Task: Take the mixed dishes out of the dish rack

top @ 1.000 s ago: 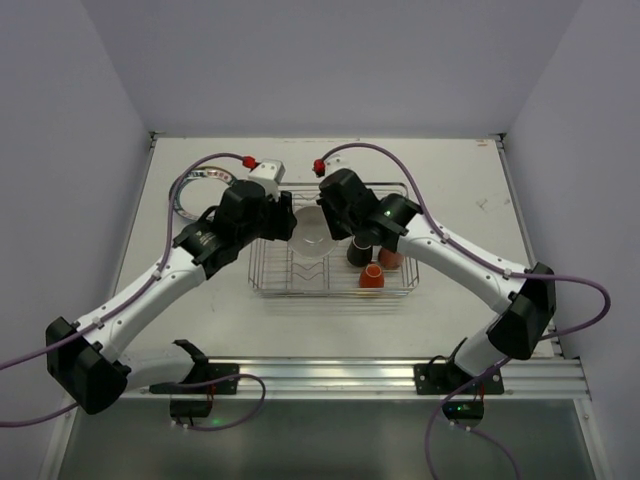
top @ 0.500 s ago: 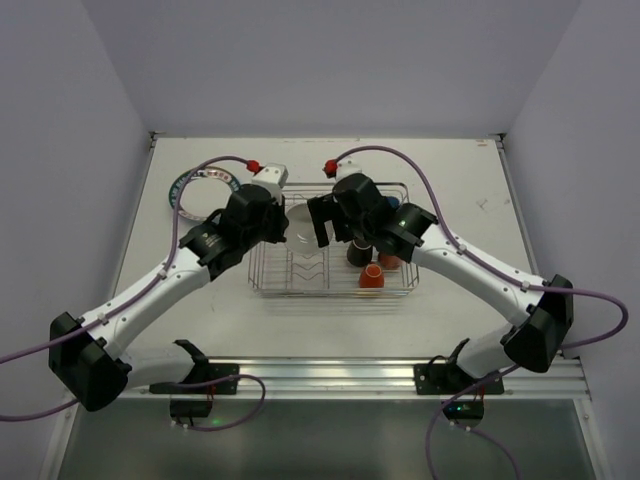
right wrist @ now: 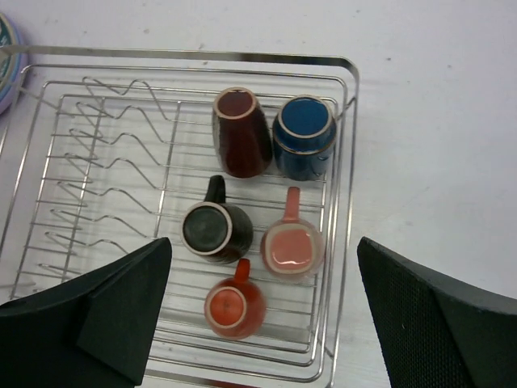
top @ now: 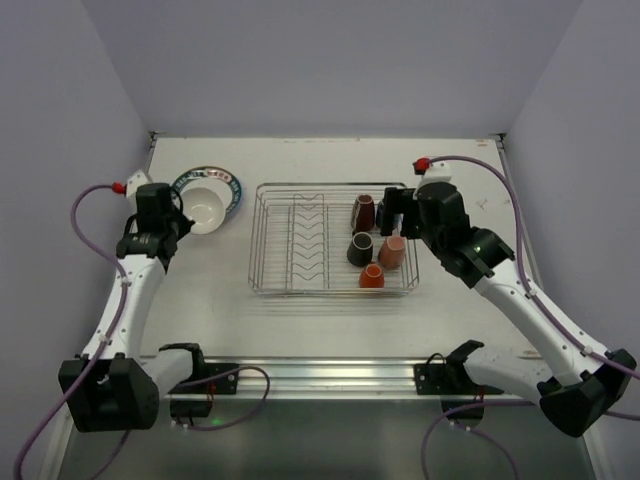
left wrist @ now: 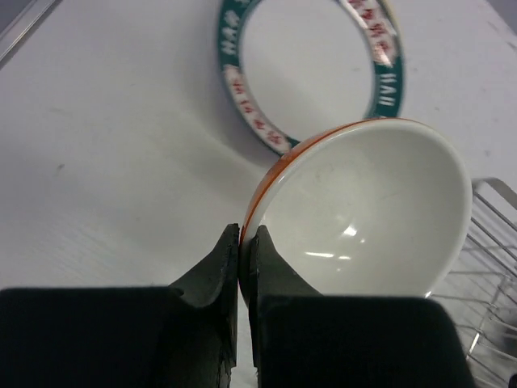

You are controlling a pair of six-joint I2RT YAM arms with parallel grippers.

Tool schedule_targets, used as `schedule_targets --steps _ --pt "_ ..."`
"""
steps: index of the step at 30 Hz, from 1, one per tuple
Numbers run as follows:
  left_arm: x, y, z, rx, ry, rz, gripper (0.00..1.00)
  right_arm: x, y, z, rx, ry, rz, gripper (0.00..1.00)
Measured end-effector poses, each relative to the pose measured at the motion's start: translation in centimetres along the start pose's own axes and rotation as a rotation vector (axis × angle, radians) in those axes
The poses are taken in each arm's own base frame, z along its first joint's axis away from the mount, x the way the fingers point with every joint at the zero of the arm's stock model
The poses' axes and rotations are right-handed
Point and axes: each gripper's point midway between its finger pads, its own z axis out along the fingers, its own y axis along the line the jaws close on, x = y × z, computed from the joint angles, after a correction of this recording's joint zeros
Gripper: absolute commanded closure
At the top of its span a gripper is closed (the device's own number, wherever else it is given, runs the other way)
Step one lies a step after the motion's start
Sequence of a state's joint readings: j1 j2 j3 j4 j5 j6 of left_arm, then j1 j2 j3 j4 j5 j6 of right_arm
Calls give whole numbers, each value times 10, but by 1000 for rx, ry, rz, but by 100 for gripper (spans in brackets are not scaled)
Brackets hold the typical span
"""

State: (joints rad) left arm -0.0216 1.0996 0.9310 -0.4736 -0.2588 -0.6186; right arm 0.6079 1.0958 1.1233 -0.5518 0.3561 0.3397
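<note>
From above, the left gripper (top: 170, 222) is clamping the bowl (top: 205, 208) over a plate (top: 232, 190), left of the rack (top: 330, 186), which is holding no plates. The left wrist view is showing both jaws pinching the bowl's rim. In the right wrist view, the right gripper (right wrist: 265, 242) is gaping, empty, above 5 mugs (right wrist: 241, 133) sitting in the rack. I judge the task roughly half done.

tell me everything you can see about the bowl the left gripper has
The bowl is round and glossy like glazed ceramic, white inside, orange outside, empty, opening up. The left gripper is shut on its rim, one finger each side. It overlaps a green-rimmed plate left of the dish rack; contact with the plate is unclear.
</note>
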Motion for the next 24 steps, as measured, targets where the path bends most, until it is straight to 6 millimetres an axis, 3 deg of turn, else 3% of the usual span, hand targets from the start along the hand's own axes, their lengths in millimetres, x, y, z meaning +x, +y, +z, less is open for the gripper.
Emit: schedule_targets --steps 4,7,9,11,14,20,23,24 --pt "21 80 23 -208 70 -174 100 8 -24 -3 40 -12 20 1" --pt "59 122 41 -317 186 -257 100 21 -34 0 55 3 17 1" --pt "86 137 48 -352 277 -298 100 27 -33 1 42 20 10 1" --pt "102 139 52 -356 336 -320 100 27 -30 2 27 21 7 1" --pt "96 130 60 -306 316 -336 100 24 -28 3 18 8 6 1" --pt "96 127 62 -287 320 -342 78 24 -27 4 16 8 0 1" --pt "88 125 58 -276 292 -335 44 25 -27 5 15 12 -3 1" --pt "84 125 55 -273 275 -332 22 26 -27 5 15 13 -4 1"
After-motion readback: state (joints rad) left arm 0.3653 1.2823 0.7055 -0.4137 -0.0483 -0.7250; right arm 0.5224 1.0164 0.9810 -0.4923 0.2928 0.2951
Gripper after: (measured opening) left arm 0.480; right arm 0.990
